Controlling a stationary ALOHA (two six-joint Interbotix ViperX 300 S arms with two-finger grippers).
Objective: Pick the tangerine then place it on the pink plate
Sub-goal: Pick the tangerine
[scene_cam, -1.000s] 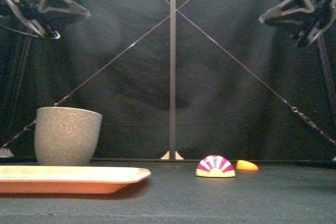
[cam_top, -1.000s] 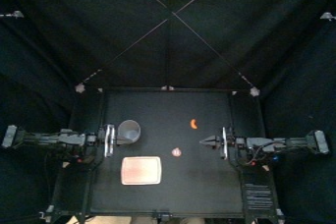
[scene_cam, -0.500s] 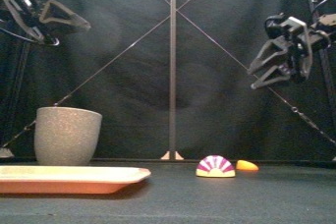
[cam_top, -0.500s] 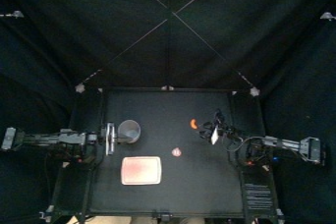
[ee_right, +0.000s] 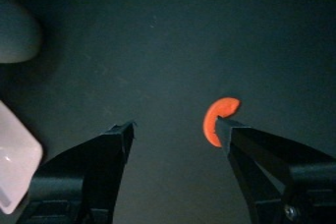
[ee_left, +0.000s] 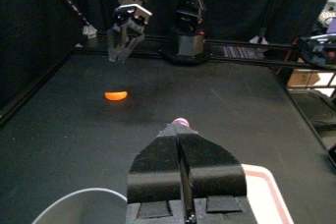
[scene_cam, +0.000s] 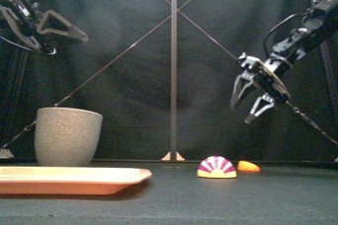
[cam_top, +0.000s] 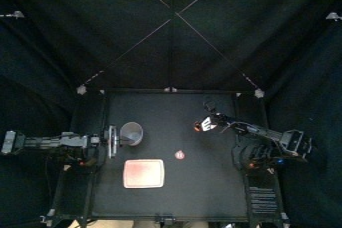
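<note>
Right gripper: jaws spread wide, nothing between them, hanging in the air above the tangerine. Tangerine lies on the black table, right of centre toward the back, well behind a domed pink-and-yellow toy and well apart from the pink plate. Plate sits front-left, with the tall grey cup behind it. Left gripper: jaws pressed together, empty, held high at the left over the plate and cup.

One pink plate, one tall grey cup, one orange tangerine piece, one striped pink-and-yellow toy.
</note>
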